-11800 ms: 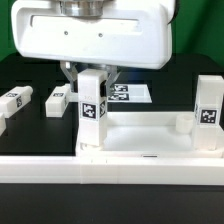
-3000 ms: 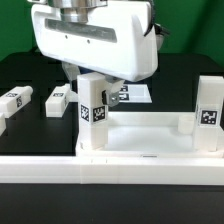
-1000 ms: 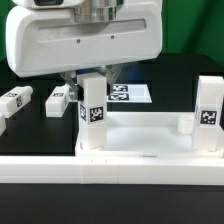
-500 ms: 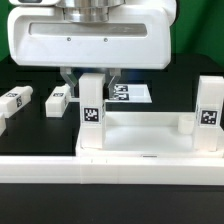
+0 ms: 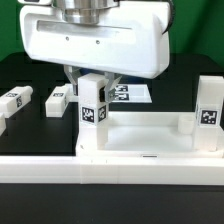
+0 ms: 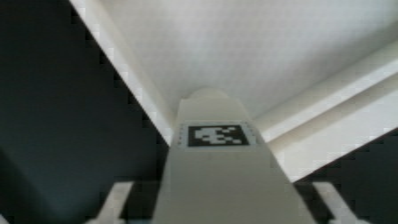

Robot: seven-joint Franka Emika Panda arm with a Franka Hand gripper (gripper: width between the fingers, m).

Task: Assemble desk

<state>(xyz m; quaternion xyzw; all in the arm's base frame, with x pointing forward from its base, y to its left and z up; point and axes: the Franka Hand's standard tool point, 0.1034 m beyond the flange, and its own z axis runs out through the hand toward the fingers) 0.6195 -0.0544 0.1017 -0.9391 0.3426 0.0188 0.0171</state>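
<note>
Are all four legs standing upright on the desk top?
No: one leg and a second leg lie on the black table, off the desk top.

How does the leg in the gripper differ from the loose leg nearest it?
The gripped leg stands upright at the desk top's corner; the loose leg lies flat on the table. The gripper clasps the gripped leg; the loose leg is untouched. Both are white blocks with a black-and-white tag.

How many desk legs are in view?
4. One leg stands held in the gripper on the desk top; a second leg stands at the exterior view's right; two loose legs lie at the exterior view's left.
</note>
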